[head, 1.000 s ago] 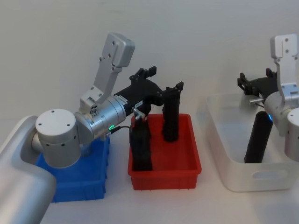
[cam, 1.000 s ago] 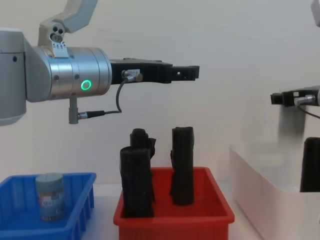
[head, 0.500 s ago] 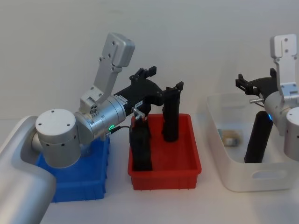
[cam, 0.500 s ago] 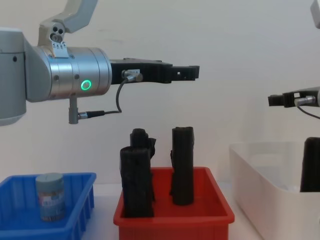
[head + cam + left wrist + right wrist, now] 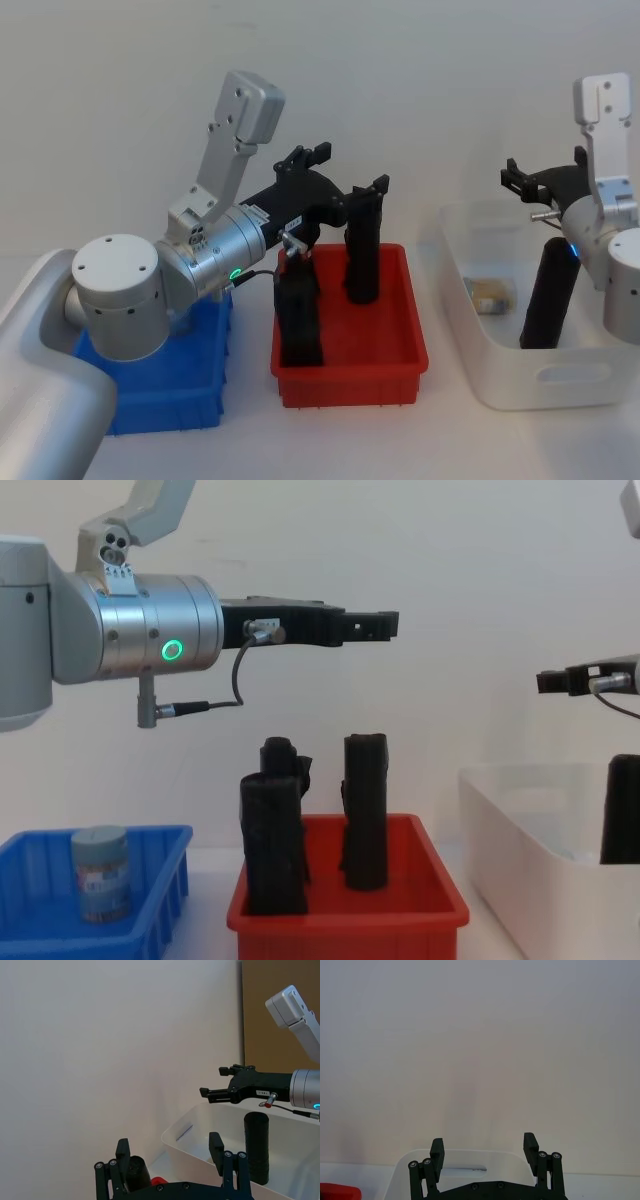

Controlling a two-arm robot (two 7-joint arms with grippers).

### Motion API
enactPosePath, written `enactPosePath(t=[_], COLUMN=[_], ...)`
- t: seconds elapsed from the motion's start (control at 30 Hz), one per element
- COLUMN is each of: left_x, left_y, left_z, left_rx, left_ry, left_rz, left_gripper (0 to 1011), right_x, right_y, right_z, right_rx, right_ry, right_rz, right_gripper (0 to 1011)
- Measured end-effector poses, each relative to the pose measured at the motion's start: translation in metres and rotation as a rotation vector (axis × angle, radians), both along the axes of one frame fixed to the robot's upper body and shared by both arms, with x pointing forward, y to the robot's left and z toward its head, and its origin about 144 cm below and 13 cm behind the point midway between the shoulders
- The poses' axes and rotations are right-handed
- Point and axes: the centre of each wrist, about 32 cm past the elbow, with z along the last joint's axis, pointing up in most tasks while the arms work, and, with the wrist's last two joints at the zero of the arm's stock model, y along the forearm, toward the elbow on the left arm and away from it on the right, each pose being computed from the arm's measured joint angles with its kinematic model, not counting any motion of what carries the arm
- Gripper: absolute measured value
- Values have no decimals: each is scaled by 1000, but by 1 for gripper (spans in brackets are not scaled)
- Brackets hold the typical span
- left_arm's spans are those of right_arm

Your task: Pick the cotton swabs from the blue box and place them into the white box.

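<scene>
One cotton swabs jar (image 5: 100, 872) stands upright in the blue box (image 5: 165, 865) at the left. Another cotton swabs jar (image 5: 490, 295) lies on the floor of the white box (image 5: 455, 300), beside a black roll (image 5: 548, 295). My right gripper (image 5: 515, 176) hovers open and empty above the white box's far left rim; its fingers (image 5: 436, 1149) stand wide apart. My left gripper (image 5: 352, 167) is open and empty, held high above the back of the red box (image 5: 350, 360). The left wrist view also shows the right gripper (image 5: 212, 1092) over the white box (image 5: 195, 1132).
The red box (image 5: 345, 910) between the two other boxes holds three upright black rolls (image 5: 272, 845), one at the front left, one (image 5: 365, 810) behind it, one to the right. My left forearm (image 5: 230, 250) crosses above the blue box (image 5: 170, 390). Bare white tabletop lies in front of the boxes.
A cotton swabs jar has appeared on the white box's floor. The right gripper has opened wider. The left arm has barely shifted.
</scene>
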Motion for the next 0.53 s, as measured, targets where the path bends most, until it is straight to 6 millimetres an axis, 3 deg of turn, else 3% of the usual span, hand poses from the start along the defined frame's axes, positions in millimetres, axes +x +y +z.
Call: enactPosePath(t=[0.53], left_x=[0], left_y=[0], left_z=[0], left_rx=[0], left_ry=[0], left_rz=[0], left_gripper=[1004], right_x=[0], right_y=[0], right_z=[0], right_rx=[-1], right_ry=[0], right_rz=[-1], right_gripper=[1001])
